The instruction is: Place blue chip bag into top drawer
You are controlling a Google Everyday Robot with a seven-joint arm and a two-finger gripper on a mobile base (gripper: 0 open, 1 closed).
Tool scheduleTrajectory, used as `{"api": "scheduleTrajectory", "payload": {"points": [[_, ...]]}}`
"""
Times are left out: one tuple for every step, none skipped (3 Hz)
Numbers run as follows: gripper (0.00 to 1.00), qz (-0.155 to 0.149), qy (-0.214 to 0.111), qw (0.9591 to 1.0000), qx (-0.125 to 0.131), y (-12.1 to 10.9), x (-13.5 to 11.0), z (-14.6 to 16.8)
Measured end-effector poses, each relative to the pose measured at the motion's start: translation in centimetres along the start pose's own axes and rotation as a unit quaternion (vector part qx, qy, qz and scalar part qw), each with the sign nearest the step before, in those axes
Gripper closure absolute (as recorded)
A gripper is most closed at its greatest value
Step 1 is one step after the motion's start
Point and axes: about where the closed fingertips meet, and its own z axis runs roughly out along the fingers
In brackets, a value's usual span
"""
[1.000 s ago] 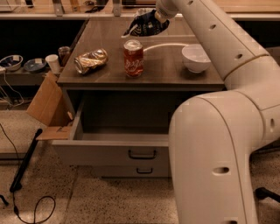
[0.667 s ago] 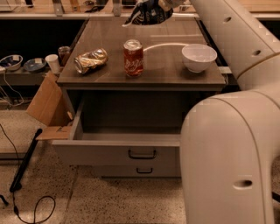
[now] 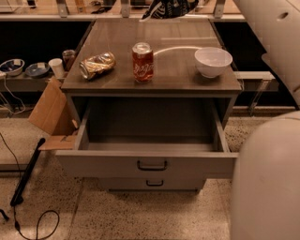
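While the flat-fronted grey top drawer (image 3: 103,161) stands open at six o'clock, the crumpled navy foil chip bag (image 3: 168,9) hangs at twelve by the gripper (image 3: 180,3); its hold cannot be told.

Your robot's body takes up the right side of the frame. In the upper right you see an arm segment (image 3: 276,37) in a smooth, off-white moulded casing, with one small dark oval recess (image 3: 282,15) near its top and an angular seam lower down where its panels meet. In the lower right corner a broad rounded shell (image 3: 267,187) of the same off-white bulges in, matte and softly shaded. The chip bag (image 3: 180,5) is a dark shape at the top centre edge, mostly cut off.
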Motion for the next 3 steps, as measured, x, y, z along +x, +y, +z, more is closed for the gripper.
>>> {"api": "scheduleTrajectory", "payload": {"points": [[1.0, 0.017, -0.008, 0.9998, 0.009, -0.1, 1.8, -3.7], [1.0, 0.027, -0.009, 0.9995, 0.013, 0.4, 3.7, -6.8], [1.0, 0.039, -0.008, 0.9991, 0.017, 1.3, 6.1, -10.5]]}}
